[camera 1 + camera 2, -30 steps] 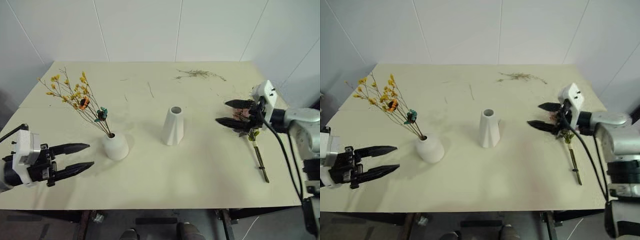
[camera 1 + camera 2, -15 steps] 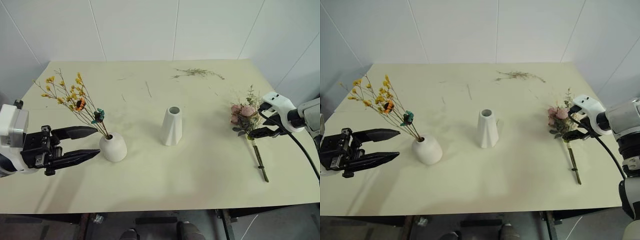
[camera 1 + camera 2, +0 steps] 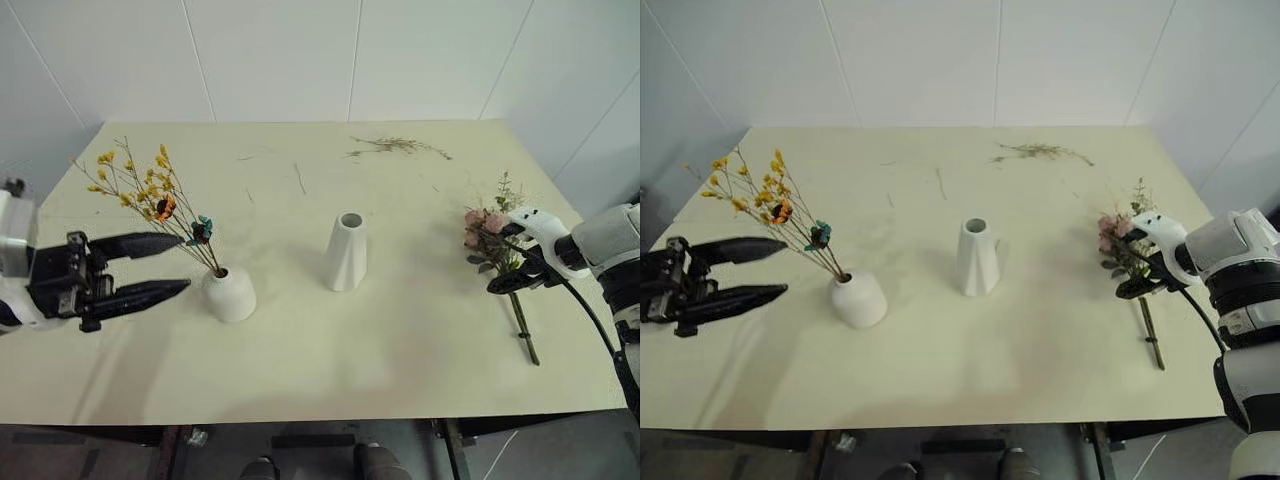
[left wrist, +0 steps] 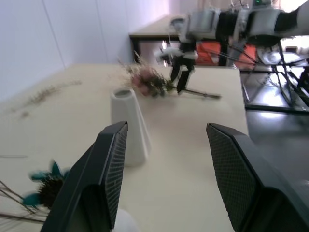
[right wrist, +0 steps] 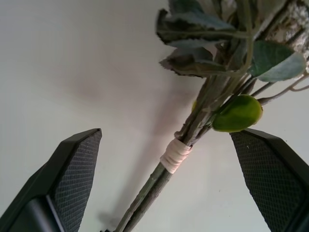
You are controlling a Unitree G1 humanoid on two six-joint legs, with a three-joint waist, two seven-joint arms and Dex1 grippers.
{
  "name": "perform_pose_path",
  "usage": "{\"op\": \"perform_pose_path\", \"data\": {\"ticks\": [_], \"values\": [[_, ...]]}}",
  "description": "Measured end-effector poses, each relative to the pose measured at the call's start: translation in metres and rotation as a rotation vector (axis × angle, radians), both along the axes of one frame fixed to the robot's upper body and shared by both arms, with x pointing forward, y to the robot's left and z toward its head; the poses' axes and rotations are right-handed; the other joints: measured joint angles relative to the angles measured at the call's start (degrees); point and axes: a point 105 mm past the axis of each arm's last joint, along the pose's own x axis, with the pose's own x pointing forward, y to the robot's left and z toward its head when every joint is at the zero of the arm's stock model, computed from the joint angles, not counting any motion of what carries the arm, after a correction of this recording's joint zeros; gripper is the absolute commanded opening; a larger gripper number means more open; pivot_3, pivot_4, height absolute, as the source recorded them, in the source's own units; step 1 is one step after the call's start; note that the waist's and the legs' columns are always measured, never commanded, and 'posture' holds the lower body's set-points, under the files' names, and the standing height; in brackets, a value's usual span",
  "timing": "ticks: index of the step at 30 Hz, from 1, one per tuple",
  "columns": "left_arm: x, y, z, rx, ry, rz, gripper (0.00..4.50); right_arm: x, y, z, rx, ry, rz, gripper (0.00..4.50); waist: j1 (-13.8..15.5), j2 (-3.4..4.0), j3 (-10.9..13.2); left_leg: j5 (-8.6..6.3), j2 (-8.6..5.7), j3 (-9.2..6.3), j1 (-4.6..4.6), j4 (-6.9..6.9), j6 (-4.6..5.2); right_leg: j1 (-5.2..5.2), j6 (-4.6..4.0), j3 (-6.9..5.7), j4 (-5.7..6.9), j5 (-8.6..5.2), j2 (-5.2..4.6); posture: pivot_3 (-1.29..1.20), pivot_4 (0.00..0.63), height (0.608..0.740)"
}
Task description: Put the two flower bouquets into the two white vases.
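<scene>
Since a second ago the right gripper [image 3: 512, 256] has turned from lying level over the rose heads to pointing down at the stems of the rose bouquet [image 3: 497, 244] at the right edge of the frame, while the left gripper [image 3: 172, 265] has risen at the left edge and now sits higher than the squat vase. The bouquet itself has not shifted on the table [image 3: 400, 350].

Nearest in the head view, low at the left, the left gripper's two black fingers [image 4: 104, 174] stand partly apart with nothing between them, pointing toward the short domed vase [image 3: 229, 294], above its level but not touching. That vase already holds the yellow bouquet [image 3: 150, 195], whose thin brown stems lean toward the upper left of the frame.

At the same depth on the right, the right gripper's fingers [image 5: 72, 174] are spread wide and straddle the rose bouquet's stems [image 5: 193, 130] near a pale binding band [image 5: 175, 154], with clear gaps on both sides, so nothing is gripped. The bouquet lies flat, stems toward the lower right, pink heads toward the centre.

In the middle of the frame stands the tall tapered vase [image 3: 346, 252], upright, its mouth empty. Farther back, near the upper centre, a loose dried sprig [image 3: 398, 147] lies on the table.
</scene>
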Motion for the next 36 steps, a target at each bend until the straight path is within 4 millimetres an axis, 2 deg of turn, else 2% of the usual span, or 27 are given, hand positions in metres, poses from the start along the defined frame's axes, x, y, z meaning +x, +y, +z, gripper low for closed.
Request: {"op": "perform_pose_path", "data": {"ticks": [4, 14, 17, 18, 22, 25, 28, 30, 33, 36], "values": [[0.002, 0.0, -0.001, -0.059, -0.002, 0.014, 2.77, 0.001, -0.001, -0.013, 0.007, 0.027, -0.025, 4.5, -0.06, 0.01, 0.0, 0.0, 0.0, 0.05, -0.01, -0.04, 0.01, -0.06, 0.02, 0.06, 0.01, 0.01, 0.0, 0.0, 0.15, 0.74], [0.002, -0.002, -0.005, -0.064, -0.029, 0.023, 2.82, 0.003, -0.001, -0.019, 0.022, 0.014, -0.046, 1.17, -0.03, -0.13, -0.08, -0.01, 0.01, 0.06, 0.13, 0.09, 0.0, 0.13, 0.06, 0.06, 0.06, 0.03, 0.03, 0.0, 0.15, 0.74], [0.007, 0.0, -0.006, -0.056, -0.043, 0.035, 2.82, 0.006, 0.005, -0.02, 0.06, -0.006, -0.056, 0.22, -0.27, -0.21, -0.13, 0.02, 0.01, 0.06, 0.17, 0.13, -0.02, 0.17, 0.09, 0.09, 0.08, 0.08, 0.05, 0.0, 0.15, 0.74], [0.009, 0.002, -0.006, -0.057, -0.045, 0.044, 2.82, 0.008, 0.007, -0.02, 0.077, -0.02, -0.059, 0.07, -0.52, -0.23, -0.14, 0.02, 0.01, 0.06, 0.17, 0.14, -0.03, 0.18, 0.1, 0.09, 0.08, 0.09, 0.05, 0.0, 0.15, 0.74], [0.016, 0.008, -0.012, -0.027, -0.045, 0.075, 2.82, 0.02, 0.021, -0.018, 0.23, -0.146, -0.07, 0.07, -1.35, -0.26, -0.15, 0.03, 0.01, 0.1, 0.17, 0.15, -0.02, 0.17, 0.13, 0.17, 0.1, 0.13, 0.07, 0.0, 0.15, 0.74], [0.021, 0.012, -0.023, 0.021, -0.021, 0.095, 2.82, 0.028, 0.042, -0.008, 0.369, -0.303, 0.016, 0.07, -1.42, -0.23, -0.14, 0.02, 0.09, 0.12, 0.17, 0.08, -0.01, 0.11, 0.13, 0.19, 0.11, 0.13, 0.16, 0.0, 0.15, 0.74], [0.028, 0.015, -0.033, 0.056, 0.006, 0.107, 2.82, 0.032, 0.081, 0.025, 0.583, -0.556, 0.189, 0.07, -1.4, -0.21, -0.13, 0.01, 0.27, 0.15, 0.16, 0.06, -0.01, 0.08, 0.13, 0.21, 0.14, 0.13, 0.33, 0.0, 0.15, 0.74], [0.031, 0.014, -0.036, 0.081, 0.005, 0.1, 2.82, 0.029, 0.098, 0.05, 0.69, -0.738, 0.266, 0.07, -1.2, -0.21, -0.13, 0.01, 0.33, 0.13, 0.15, 0.05, -0.02, 0.08, 0.12, 0.21, 0.14, 0.13, 0.41, 0.0, 0.15, 0.74], [0.037, 0.012, -0.035, 0.122, -0.029, 0.101, 2.82, 0.019, 0.112, 0.086, 0.789, -0.943, 0.352, 0.07, -0.91, -0.18, -0.11, 0.01, 0.33, 0.12, 0.13, 0.06, -0.03, 0.08, 0.12, 0.21, 0.15, 0.13, 0.41, 0.0, 0.15, 0.74], [0.041, 0.013, -0.035, 0.14, -0.033, 0.109, 2.82, 0.012, 0.113, 0.106, 0.848, -1.035, 0.374, 0.07, -0.76, -0.18, -0.11, 0.0, 0.33, 0.12, 0.12, 0.06, -0.03, 0.09, 0.11, 0.22, 0.12, 0.14, 0.4, 0.0, 0.15, 0.74]]}}
